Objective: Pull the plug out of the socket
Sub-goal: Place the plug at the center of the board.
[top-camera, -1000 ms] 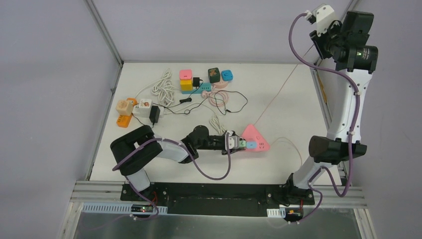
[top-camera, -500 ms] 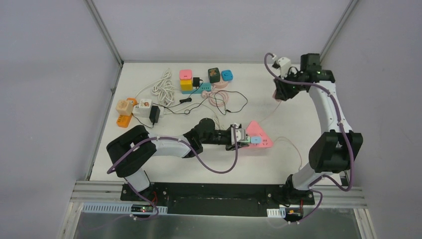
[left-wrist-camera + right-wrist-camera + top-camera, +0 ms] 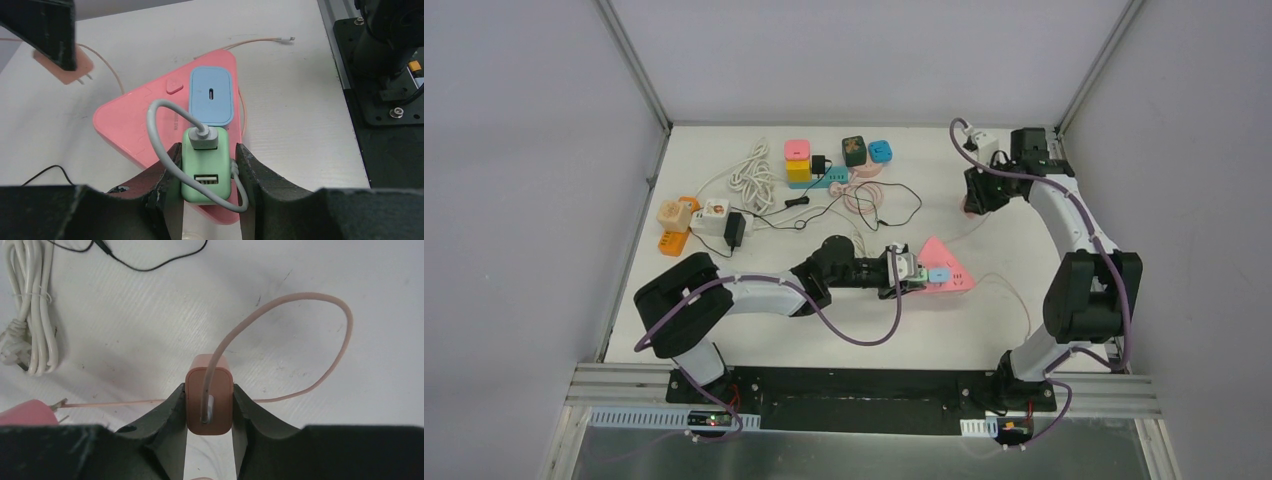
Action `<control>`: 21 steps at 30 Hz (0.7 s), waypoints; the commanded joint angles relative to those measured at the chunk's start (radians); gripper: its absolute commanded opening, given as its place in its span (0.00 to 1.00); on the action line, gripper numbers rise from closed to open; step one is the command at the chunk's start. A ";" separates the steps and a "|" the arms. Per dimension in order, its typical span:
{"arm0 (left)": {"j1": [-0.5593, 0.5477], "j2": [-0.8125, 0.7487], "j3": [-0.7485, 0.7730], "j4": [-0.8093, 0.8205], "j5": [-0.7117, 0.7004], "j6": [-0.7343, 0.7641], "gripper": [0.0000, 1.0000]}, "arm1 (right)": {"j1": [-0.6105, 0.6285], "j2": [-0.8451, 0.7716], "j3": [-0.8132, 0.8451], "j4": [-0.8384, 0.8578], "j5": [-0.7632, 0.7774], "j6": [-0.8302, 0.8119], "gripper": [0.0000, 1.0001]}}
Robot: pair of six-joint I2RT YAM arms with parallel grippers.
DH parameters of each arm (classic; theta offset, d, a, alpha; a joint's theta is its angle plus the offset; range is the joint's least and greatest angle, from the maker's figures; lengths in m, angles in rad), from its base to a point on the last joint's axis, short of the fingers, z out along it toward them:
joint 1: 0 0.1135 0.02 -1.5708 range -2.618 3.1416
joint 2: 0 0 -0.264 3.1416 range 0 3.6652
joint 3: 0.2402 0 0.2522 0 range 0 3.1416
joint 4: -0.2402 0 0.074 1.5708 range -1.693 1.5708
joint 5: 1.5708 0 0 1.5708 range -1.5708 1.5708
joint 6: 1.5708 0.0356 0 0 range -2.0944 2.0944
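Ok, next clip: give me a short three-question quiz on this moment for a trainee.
1. True or false: the blue adapter is unplugged from the pink triangular socket.
2. What does the left end effector clamp? A) green adapter B) blue adapter C) nothing
3. Fill in: the right end effector holds the ____ adapter, away from the socket.

Key:
1. False, the blue adapter sits in the socket.
2. A
3. The salmon adapter.
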 commanded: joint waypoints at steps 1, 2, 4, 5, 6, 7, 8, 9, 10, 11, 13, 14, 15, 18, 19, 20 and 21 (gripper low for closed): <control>-0.010 -0.097 -0.012 0.084 -0.061 0.040 0.00 | 0.023 0.004 -0.132 -0.007 -0.055 -0.029 0.00; -0.009 -0.099 -0.017 0.088 -0.071 0.042 0.00 | 0.025 -0.007 -0.184 0.019 -0.043 -0.030 0.00; -0.007 -0.102 -0.023 0.097 -0.087 0.039 0.00 | 0.022 -0.024 -0.254 0.051 0.002 -0.041 0.00; -0.006 -0.107 -0.024 0.100 -0.096 0.037 0.00 | 0.019 -0.030 -0.275 0.053 0.018 -0.047 0.00; -0.006 -0.109 -0.024 0.101 -0.105 0.035 0.00 | 0.014 -0.036 -0.289 0.053 0.039 -0.058 0.00; -0.005 -0.113 -0.025 0.100 -0.118 0.034 0.00 | 0.011 -0.045 -0.302 0.052 0.062 -0.073 0.00; -0.004 -0.118 -0.024 0.100 -0.135 0.033 0.00 | 0.008 -0.051 -0.314 0.050 0.082 -0.084 0.00; -0.002 -0.122 -0.025 0.101 -0.159 0.031 0.00 | 0.002 -0.057 -0.324 0.046 0.097 -0.094 0.00; 0.000 -0.125 -0.024 0.102 -0.172 0.027 0.00 | -0.006 -0.064 -0.335 0.043 0.107 -0.102 0.00; 0.002 -0.129 -0.025 0.103 -0.178 0.023 0.00 | -0.018 -0.069 -0.343 0.042 0.117 -0.105 0.00; 0.007 -0.133 -0.024 0.098 -0.180 0.017 0.00 | -0.057 -0.086 -0.335 0.041 0.114 -0.108 0.00; 0.008 -0.134 -0.023 0.089 -0.177 0.017 0.00 | -0.085 -0.098 -0.319 0.042 0.103 -0.107 0.00; 0.008 -0.136 -0.025 0.077 -0.171 0.018 0.00 | -0.112 -0.112 -0.294 0.041 0.089 -0.106 0.00; 0.008 -0.141 -0.042 0.052 -0.144 0.021 0.00 | -0.155 -0.135 -0.171 0.020 0.095 -0.126 0.00; 0.008 -0.143 -0.053 0.048 -0.142 0.024 0.00 | -0.161 -0.132 -0.119 0.009 0.108 -0.134 0.00; 0.009 -0.142 -0.064 0.052 -0.144 0.022 0.00 | -0.166 -0.123 -0.056 0.000 0.118 -0.137 0.00; 0.009 -0.141 -0.074 0.056 -0.142 0.020 0.00 | -0.172 -0.110 0.028 -0.006 0.138 -0.138 0.00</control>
